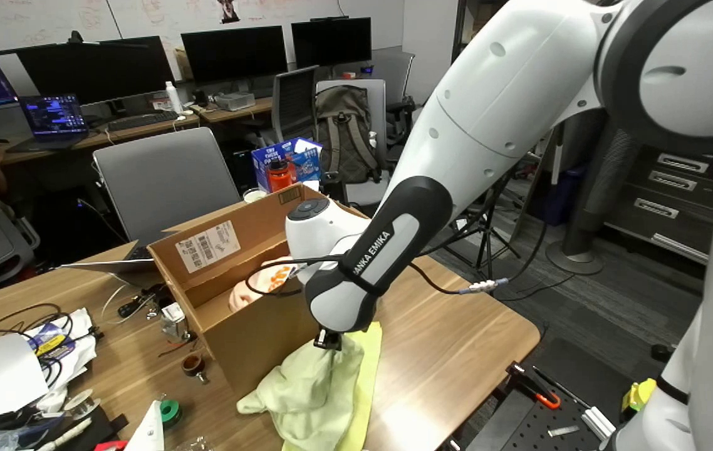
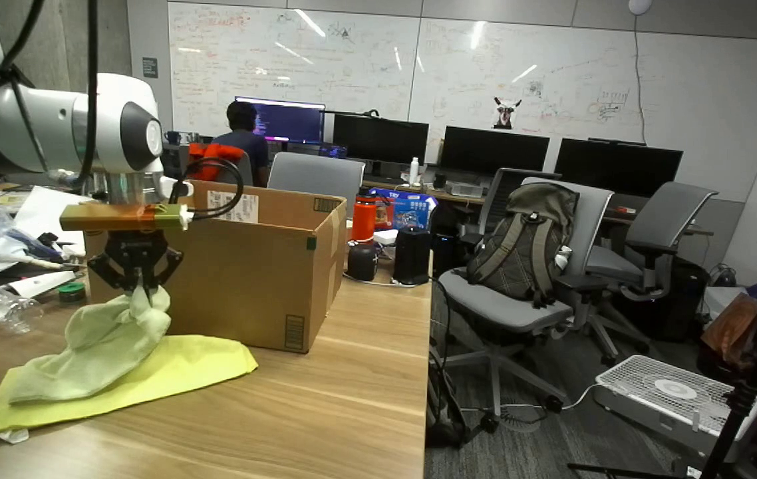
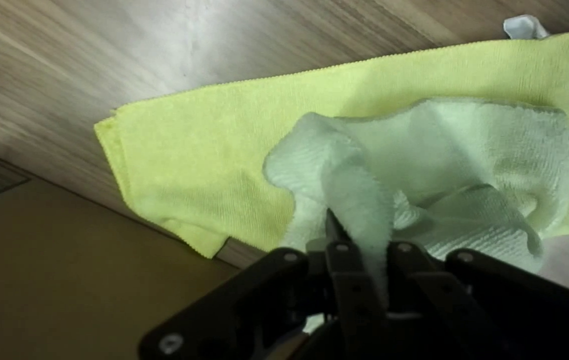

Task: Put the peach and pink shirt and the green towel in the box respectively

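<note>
Between the box [image 2: 245, 286] and the robot-side edge of the worktop [image 1: 450, 341], the gripper [image 2: 142, 293] pinches a fold of the green towel [image 2: 100, 349]; the peach and pink shirt [image 1: 261, 280] lies in the box. Lift until the towel's tail clears the rim, leaving the yellow cloth [image 2: 199, 360].

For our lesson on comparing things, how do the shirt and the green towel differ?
The shirt is peach-pink with orange print; the towel is pale green. The shirt lies inside the box; the towel is outside, over a yellow cloth. The gripper pinches the towel, not the shirt. Both are soft fabric.
</note>
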### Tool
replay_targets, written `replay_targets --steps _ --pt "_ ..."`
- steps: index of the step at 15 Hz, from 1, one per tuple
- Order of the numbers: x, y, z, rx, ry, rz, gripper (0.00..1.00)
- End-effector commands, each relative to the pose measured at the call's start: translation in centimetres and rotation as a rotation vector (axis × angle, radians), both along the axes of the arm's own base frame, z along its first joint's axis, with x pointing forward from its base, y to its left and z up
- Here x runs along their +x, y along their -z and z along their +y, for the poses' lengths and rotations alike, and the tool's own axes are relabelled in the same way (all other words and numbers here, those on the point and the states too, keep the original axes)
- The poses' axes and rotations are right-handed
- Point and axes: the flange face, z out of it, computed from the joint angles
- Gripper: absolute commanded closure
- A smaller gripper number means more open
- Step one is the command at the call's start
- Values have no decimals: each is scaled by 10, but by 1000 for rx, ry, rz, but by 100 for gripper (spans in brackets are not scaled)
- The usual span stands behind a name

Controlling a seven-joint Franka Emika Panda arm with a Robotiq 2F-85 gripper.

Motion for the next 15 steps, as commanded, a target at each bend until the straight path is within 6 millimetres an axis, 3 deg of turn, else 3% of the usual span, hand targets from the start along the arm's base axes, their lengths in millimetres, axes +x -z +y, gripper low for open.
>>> replay_targets --steps 1,4,12,15 --pt "-9 -37 1 -14 30 -80 98" --pt "-7 -69 5 -26 45 -147 98" --pt "11 -180 24 -52 52 -368 98" --pt "16 -205 32 -66 50 -412 98"
